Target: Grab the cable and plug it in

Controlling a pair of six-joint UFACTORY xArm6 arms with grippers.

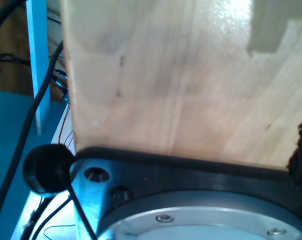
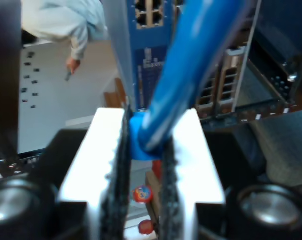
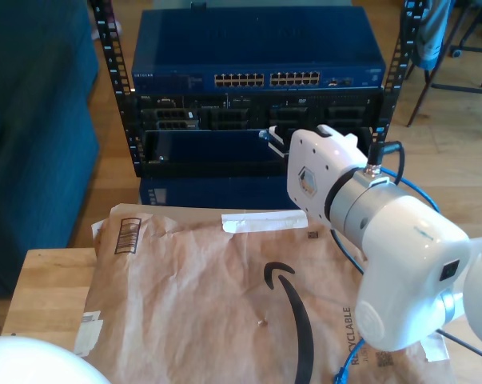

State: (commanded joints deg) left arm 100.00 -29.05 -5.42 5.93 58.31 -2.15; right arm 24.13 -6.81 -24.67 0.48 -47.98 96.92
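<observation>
My second gripper [image 2: 143, 150] is pressed together on the cable [image 2: 191, 65], pinching its blue plug end [image 2: 138, 140] between the two padded fingers [image 2: 193, 165]. From the pinch point the cable runs up and back toward the wrist camera, away from the rack equipment. The blue network switch [image 2: 145, 30] stands directly ahead of the jaws, its port rows just beyond the plug; further port panels [image 2: 226, 80] lie ahead and to one side. In the exterior view, the arm [image 3: 360, 216] reaches toward the rack [image 3: 256, 96], and the cable [image 3: 408, 188] trails behind the wrist.

Judged step: the grasp is complete; the plug is being carried to a port and is not yet seated.

Next move, as judged: align the plug squarely with one open port, then advance straight along the jaw axis until it seats.

My first gripper: it is open. Its wrist view shows a pale wooden surface [image 1: 181, 75] beyond a black and metal mounting flange [image 1: 191, 200].
</observation>
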